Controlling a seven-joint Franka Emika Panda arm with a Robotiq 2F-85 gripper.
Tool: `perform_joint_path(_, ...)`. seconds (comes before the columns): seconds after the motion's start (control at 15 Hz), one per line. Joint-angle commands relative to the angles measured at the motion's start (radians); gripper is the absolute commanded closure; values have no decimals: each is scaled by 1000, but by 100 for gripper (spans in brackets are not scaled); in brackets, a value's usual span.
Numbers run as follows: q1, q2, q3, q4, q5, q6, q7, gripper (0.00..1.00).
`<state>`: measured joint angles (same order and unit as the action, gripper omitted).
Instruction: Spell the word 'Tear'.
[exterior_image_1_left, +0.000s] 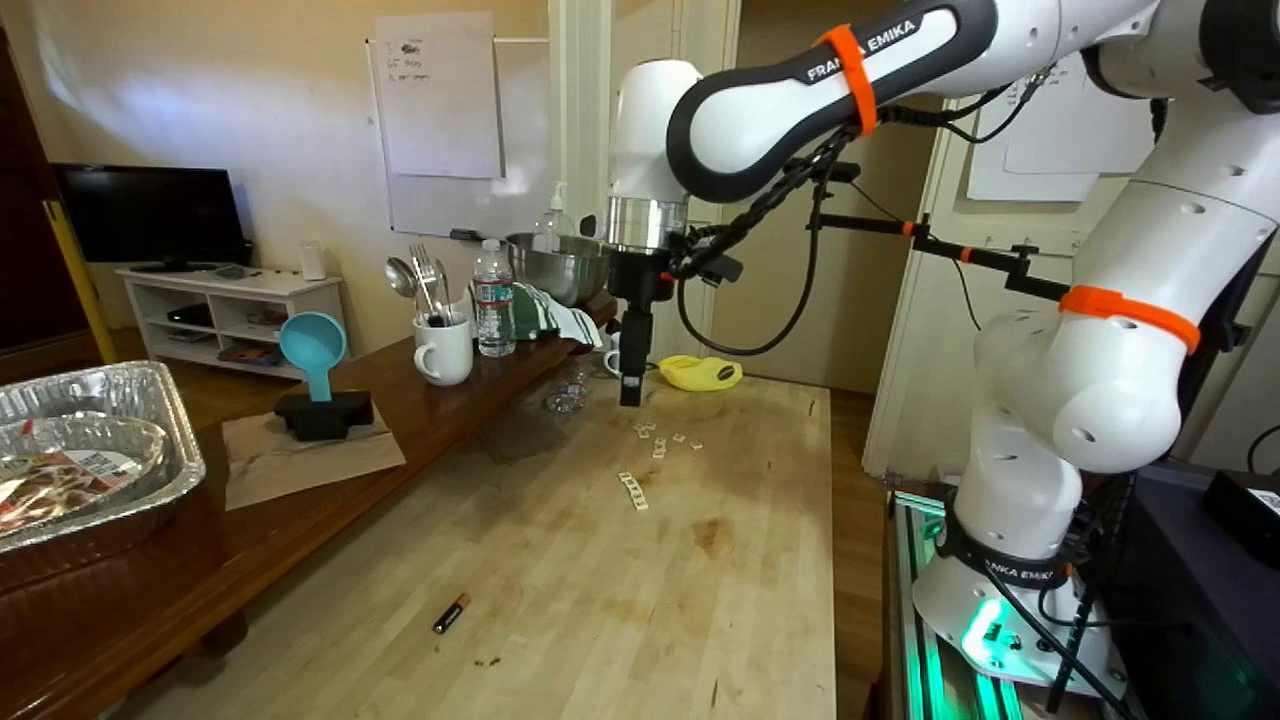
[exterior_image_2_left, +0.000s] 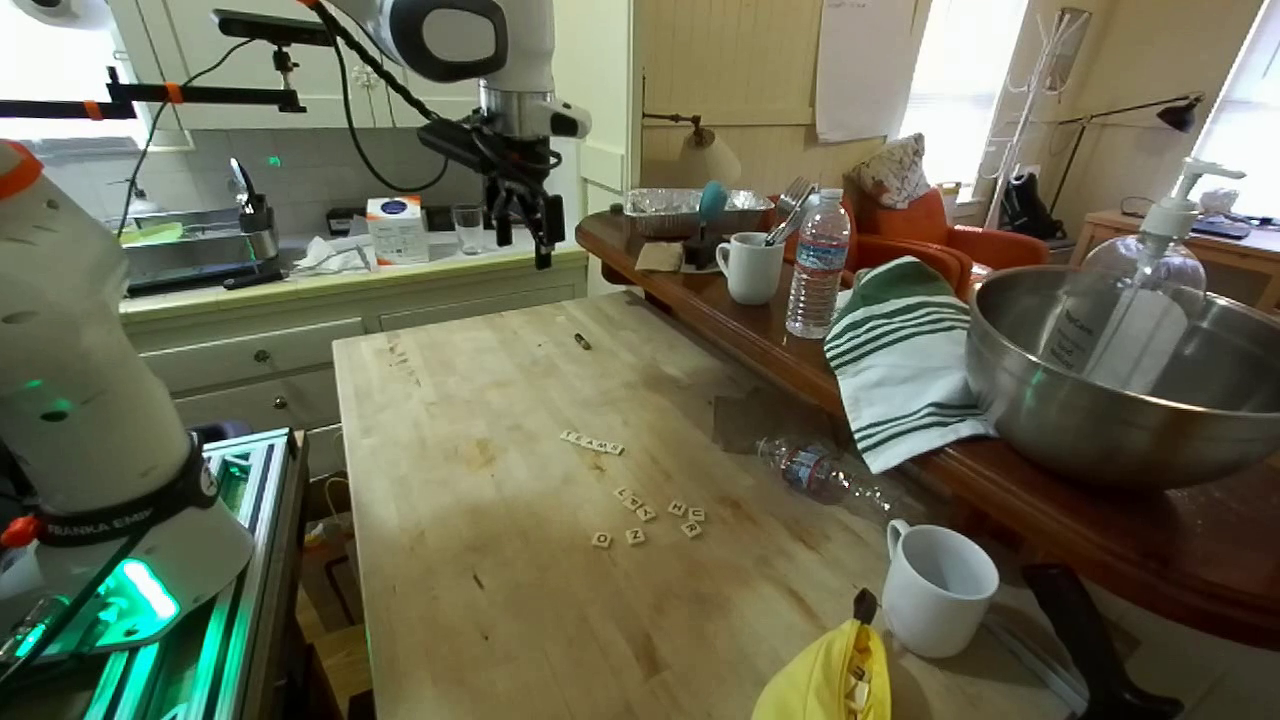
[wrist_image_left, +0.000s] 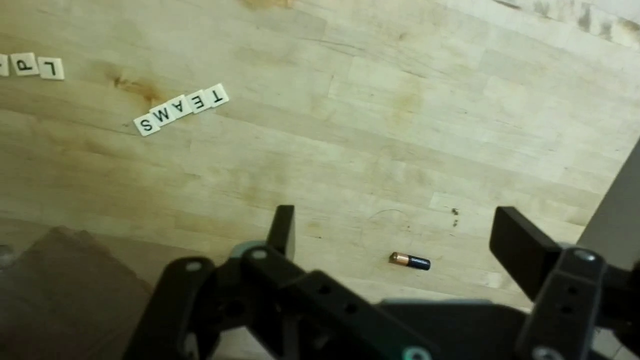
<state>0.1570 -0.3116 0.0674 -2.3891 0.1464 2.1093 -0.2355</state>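
Note:
Small whitish letter tiles lie flat on the wooden table. One row of touching tiles (wrist_image_left: 180, 108) reads T-E-A-M-S, upside down in the wrist view; it also shows in both exterior views (exterior_image_1_left: 633, 491) (exterior_image_2_left: 592, 443). A second short row (exterior_image_2_left: 634, 504) starts with L, and part of it shows at the wrist view's left edge (wrist_image_left: 25, 64). Loose tiles lie near it, among them H (exterior_image_2_left: 678, 508), R (exterior_image_2_left: 691, 530) and O (exterior_image_2_left: 601, 541). My gripper (wrist_image_left: 392, 215) is wide open and empty, high above the table, also seen in both exterior views (exterior_image_1_left: 632, 390) (exterior_image_2_left: 525, 245).
A battery (wrist_image_left: 410, 261) lies on the table, showing between my fingers in the wrist view. A yellow banana-shaped pouch (exterior_image_2_left: 825, 675), a white mug (exterior_image_2_left: 940, 590) and a crumpled bottle (exterior_image_2_left: 815, 475) are on the table. A raised wooden counter (exterior_image_1_left: 440, 430) runs alongside with a bowl (exterior_image_2_left: 1120, 450).

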Motion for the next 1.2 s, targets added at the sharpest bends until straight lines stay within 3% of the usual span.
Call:
perform_joint_path(0.0, -21, 91, -29, 0, -65, 83, -127, 0)
perform_joint_path(0.27, -35, 145, -58, -6, -48, 126, -241, 0)
perform_joint_path(0.33, -36, 129, -46, 0, -55, 98, -193, 0)
perform_joint_path(0.87, -39, 136, -45, 4, -55, 102, -199, 0)
perform_joint_path(1.13, -50, 166, -59, -26, -59, 210, -243, 0)
